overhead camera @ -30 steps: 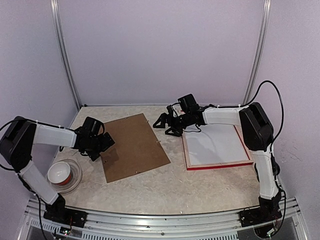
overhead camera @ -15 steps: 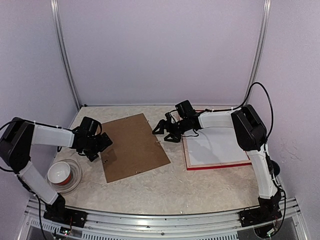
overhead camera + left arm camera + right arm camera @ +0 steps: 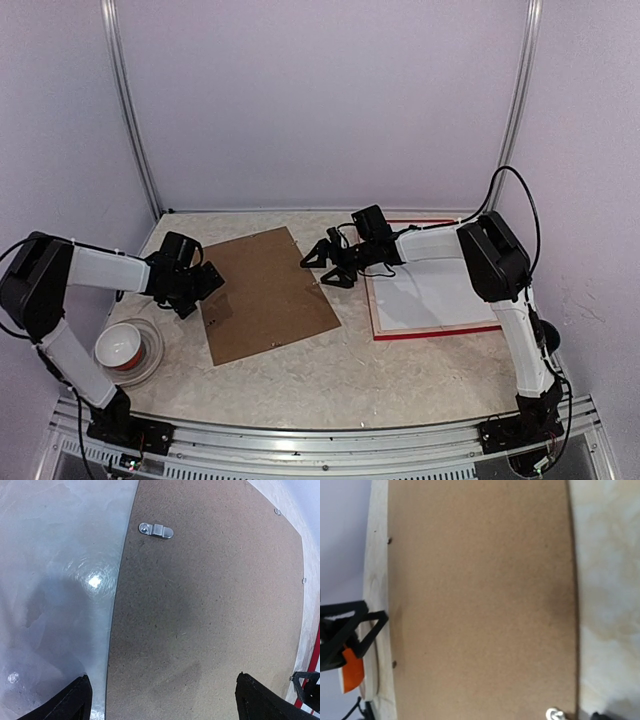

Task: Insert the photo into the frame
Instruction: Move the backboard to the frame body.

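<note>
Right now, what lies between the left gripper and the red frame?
The brown backing board lies flat there, with the right gripper above its right edge. The top view shows this.

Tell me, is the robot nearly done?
Done: a white sheet lies in the frame; whether it is the photo, I cannot tell. In hand: nothing. The left gripper and right gripper are open at opposite edges of the brown board. Left: probably laying that board onto the frame.

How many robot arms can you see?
2. The left arm reaches the left edge of the brown board; the right arm reaches over the frame to the board's right edge. None seems hidden.
</note>
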`<control>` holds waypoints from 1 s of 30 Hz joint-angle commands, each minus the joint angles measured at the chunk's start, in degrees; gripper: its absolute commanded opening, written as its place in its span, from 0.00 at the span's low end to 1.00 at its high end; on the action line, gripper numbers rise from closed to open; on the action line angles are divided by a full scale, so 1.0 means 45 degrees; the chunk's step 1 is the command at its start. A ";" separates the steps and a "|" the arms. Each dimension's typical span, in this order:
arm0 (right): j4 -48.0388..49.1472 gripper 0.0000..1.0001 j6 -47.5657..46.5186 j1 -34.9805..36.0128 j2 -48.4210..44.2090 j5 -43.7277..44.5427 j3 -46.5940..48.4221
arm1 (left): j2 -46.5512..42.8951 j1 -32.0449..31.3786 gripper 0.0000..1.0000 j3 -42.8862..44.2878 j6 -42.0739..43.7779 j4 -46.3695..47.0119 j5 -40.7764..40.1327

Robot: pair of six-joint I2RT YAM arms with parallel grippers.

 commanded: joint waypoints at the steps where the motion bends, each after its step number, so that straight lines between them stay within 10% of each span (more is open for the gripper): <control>1: 0.1174 0.96 0.0782 0.0001 0.0085 -0.0815 -0.0624 | 0.0891 0.0096 0.99 -0.0298 0.0024 -0.0673 0.0230; 30: 0.4529 0.99 0.3038 -0.0093 -0.1361 -0.2533 -0.1943 | 0.1402 -0.0104 0.99 -0.0695 0.0063 -0.0060 0.0755</control>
